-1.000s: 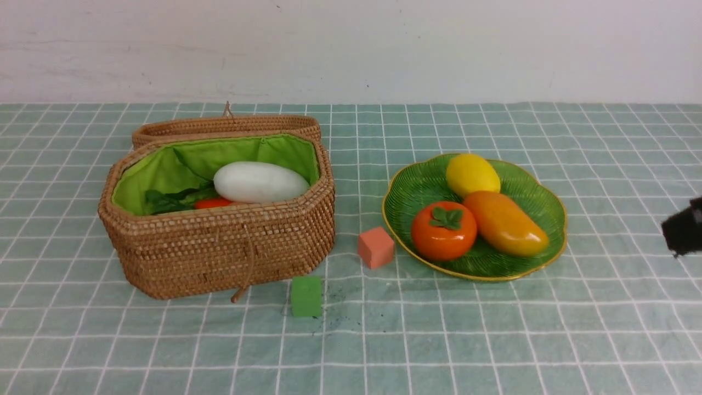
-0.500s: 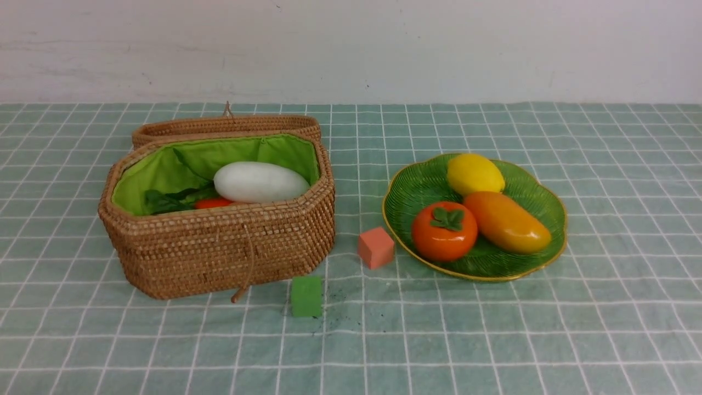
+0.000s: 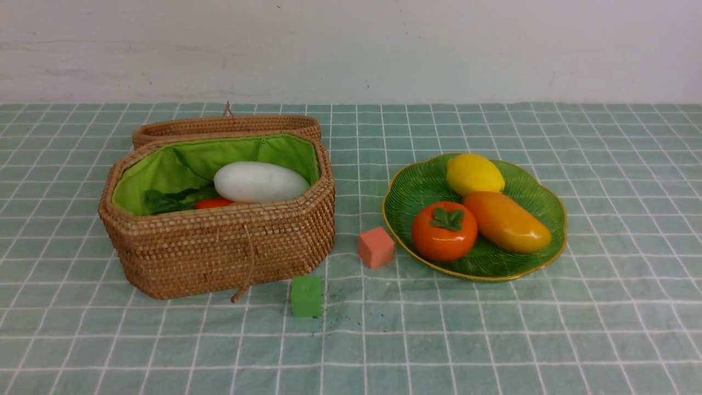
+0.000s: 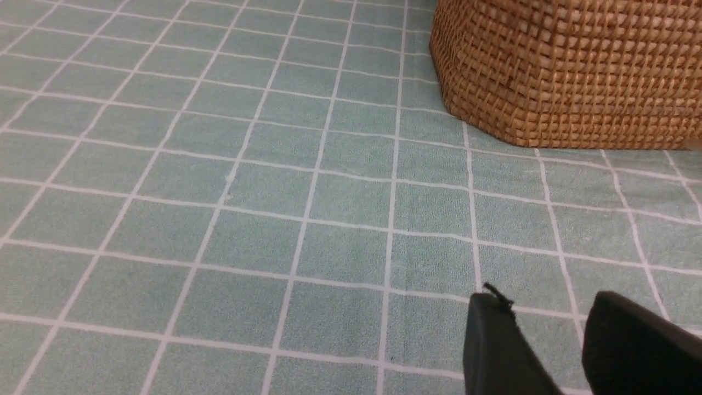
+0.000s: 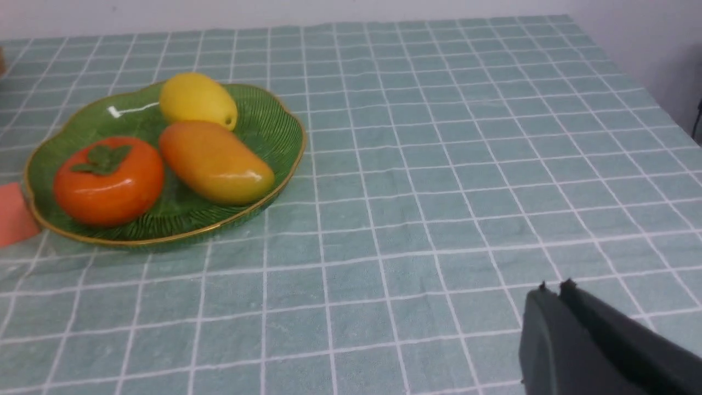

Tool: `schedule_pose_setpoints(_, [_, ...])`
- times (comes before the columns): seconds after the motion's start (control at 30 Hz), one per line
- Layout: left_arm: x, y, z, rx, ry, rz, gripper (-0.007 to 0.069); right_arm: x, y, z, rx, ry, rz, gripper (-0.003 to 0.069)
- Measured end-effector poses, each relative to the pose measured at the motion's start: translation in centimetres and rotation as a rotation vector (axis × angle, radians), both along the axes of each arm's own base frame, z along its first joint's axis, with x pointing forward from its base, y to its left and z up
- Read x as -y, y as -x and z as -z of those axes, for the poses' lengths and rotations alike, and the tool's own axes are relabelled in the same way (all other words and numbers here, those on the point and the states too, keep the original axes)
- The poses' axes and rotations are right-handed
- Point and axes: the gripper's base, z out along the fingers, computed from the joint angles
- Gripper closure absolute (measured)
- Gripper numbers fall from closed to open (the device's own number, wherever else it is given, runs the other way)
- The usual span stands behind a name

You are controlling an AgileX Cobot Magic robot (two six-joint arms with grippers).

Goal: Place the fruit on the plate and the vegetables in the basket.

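Our right arm has left the front view, where a second ago its dark tip still showed beyond the plate (image 3: 537, 189) on the right; we read that as a retreat after the last placement. The lemon (image 3: 474, 174) has also settled slightly on the plate since then, now resting against the mango (image 3: 507, 221). Our right gripper (image 5: 554, 288) hangs over bare cloth well apart from the plate, its jaws pressed together on nothing. Our left gripper (image 4: 540, 315) sits low near the outer wall of the basket (image 3: 219, 249), jaws partly apart with only cloth between them. Counting the plate, we find three fruits: the lemon, the mango and the persimmon (image 3: 444, 230). In the basket we can count the white radish (image 3: 260, 182), a sliver of red-orange carrot (image 3: 213, 203) and dark green leaves (image 3: 164, 202) beside it; potato and eggplant do not show, and we cannot tell whether they lie beneath. Two cubes remain on the cloth between basket and plate: one pink cube (image 3: 376, 247), one green cube (image 3: 306, 296). We judge the sorting finished.
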Motion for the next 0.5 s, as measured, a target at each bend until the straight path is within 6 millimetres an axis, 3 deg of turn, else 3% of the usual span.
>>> schedule_pose_setpoints(0.07, [0.0,0.0,0.0,0.0,0.0,0.0,0.0386,0.0,-0.3,2.9,0.014,-0.019,0.001,0.0656])
schedule_pose_setpoints(0.1, [0.0,0.0,0.0,0.0,0.0,0.0,0.0386,0.0,-0.4,3.5,0.011,-0.023,0.0,0.0655])
schedule_pose_setpoints(0.13, [0.0,0.0,0.0,0.0,0.0,0.0,0.0386,-0.1,-0.7,5.5,-0.023,-0.039,-0.005,0.0655])
schedule_pose_setpoints(0.2, [0.0,0.0,0.0,-0.001,0.0,0.0,0.0386,-0.2,-0.9,7.0,-0.062,-0.047,-0.015,0.0654])
schedule_pose_setpoints(0.27, [0.0,0.0,0.0,-0.001,0.0,0.0,0.0386,-0.3,-1.0,8.0,-0.088,-0.033,-0.033,0.0652])
schedule_pose_setpoints(0.5, [0.0,0.0,0.0,-0.001,0.0,0.0,0.0386,-0.9,-1.2,8.1,-0.044,-0.023,-0.102,0.0647])
